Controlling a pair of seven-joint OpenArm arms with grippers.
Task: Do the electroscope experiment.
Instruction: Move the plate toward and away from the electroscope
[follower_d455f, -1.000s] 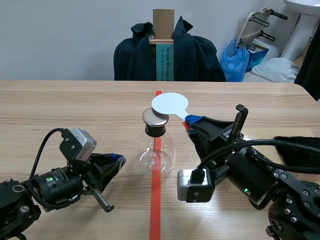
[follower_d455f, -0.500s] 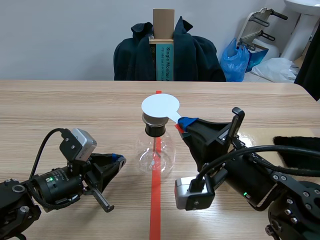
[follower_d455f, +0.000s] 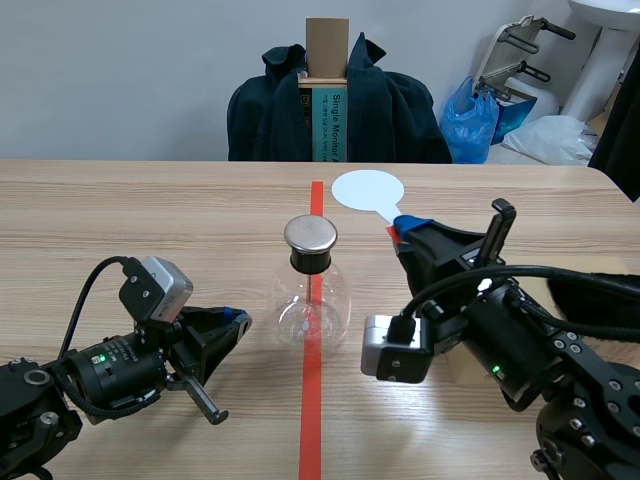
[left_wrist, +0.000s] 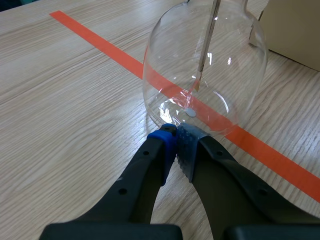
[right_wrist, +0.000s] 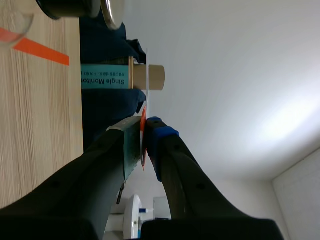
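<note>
One disc (follower_d455f: 368, 190) in right gripper (follower_d455f: 404, 226); clamped.

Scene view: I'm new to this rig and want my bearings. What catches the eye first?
A round glass flask with a metal cap stands mid-table on the orange-red tape line. The right gripper, fingers shut on its stem, holds a white disc raised beyond and to the right of the cap, clear of it. The left gripper lies low with fingers shut, tips close to the flask's base.
</note>
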